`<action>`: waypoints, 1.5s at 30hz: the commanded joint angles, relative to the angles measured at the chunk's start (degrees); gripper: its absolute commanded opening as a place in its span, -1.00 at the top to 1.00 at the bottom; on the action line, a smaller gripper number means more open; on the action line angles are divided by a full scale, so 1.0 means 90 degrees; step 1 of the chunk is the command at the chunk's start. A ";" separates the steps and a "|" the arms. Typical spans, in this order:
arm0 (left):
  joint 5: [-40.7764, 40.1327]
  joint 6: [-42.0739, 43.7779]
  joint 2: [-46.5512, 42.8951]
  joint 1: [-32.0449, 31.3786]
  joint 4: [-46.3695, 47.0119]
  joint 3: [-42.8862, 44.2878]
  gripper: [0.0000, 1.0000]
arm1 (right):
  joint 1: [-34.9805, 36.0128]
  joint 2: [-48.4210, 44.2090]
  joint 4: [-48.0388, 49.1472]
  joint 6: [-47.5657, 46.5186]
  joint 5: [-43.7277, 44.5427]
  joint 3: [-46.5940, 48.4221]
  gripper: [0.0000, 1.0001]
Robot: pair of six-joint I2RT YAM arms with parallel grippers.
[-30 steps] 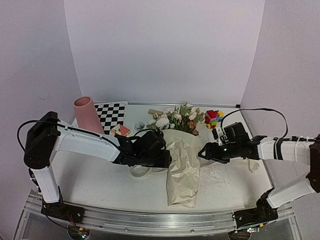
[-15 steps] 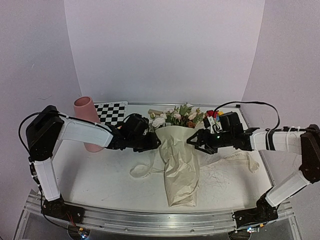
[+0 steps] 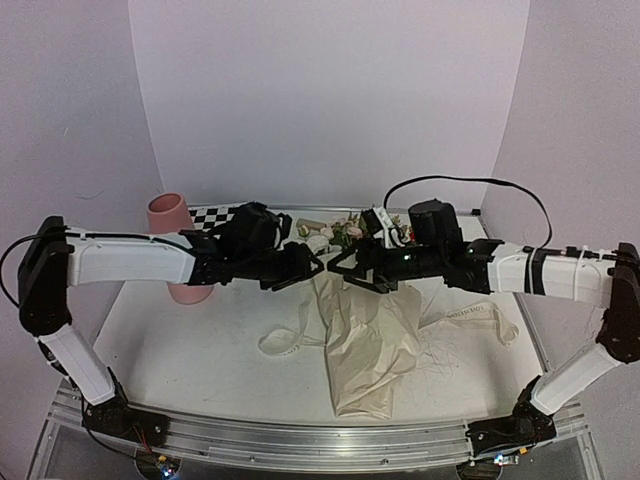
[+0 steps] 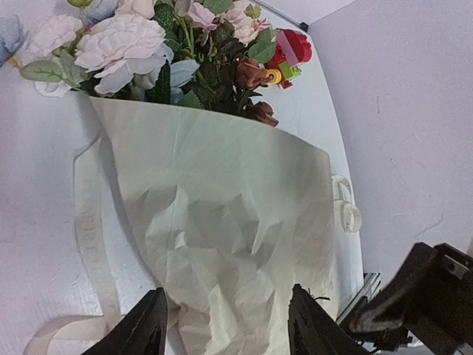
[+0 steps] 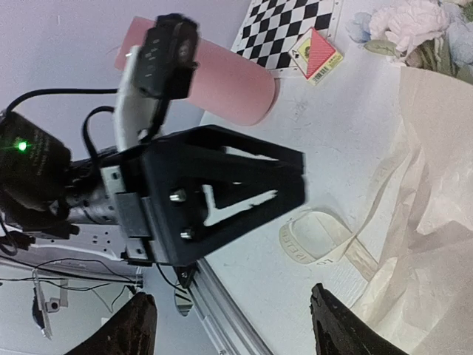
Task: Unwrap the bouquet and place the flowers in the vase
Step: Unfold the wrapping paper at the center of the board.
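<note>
The bouquet (image 3: 365,340) is laid flat on the table (image 3: 200,365), with its blooms turned toward the back wall and its narrow folded end toward the arms' bases. The flowers (image 3: 335,232) are seen at the open top of the beige paper. The vase (image 3: 170,215) is stood at the back left, well apart from the wrapping and partly hidden by the left arm.

The unwrapping is judged to be the step in hand, with the paper not yet opened. It is best done if only the top layer of paper is pinched near its rim, one edge by each arm, and the two edges are drawn outward and low, so that no stems are caught or lifted. A loose ribbon (image 3: 290,340) is seen lying beside the paper, so no tie is expected to resist.

The left gripper (image 3: 312,268) and the right gripper (image 3: 340,270) are held tip to tip just above the paper's top rim, close in front of the flowers. Both are spread apart with nothing between the fingers, and no contact with the paper can be made out.
</note>
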 commanded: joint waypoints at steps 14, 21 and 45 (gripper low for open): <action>0.0026 0.0592 -0.2879 -0.0671 -0.0231 -0.2813 -0.28 | -0.0551 -0.2337 -0.3135 -0.0017 0.3904 -0.1534 -0.69; -0.0792 0.0114 -0.3002 -0.1185 -0.0214 -0.2997 -0.26 | -0.1492 -0.2137 -0.3121 0.0054 0.3412 -0.2090 -0.68; -0.1455 -0.0516 -0.4021 -0.1208 -0.0601 -0.2870 -0.29 | -0.1418 -0.1950 -0.1529 -0.1021 0.1339 -0.2300 -0.09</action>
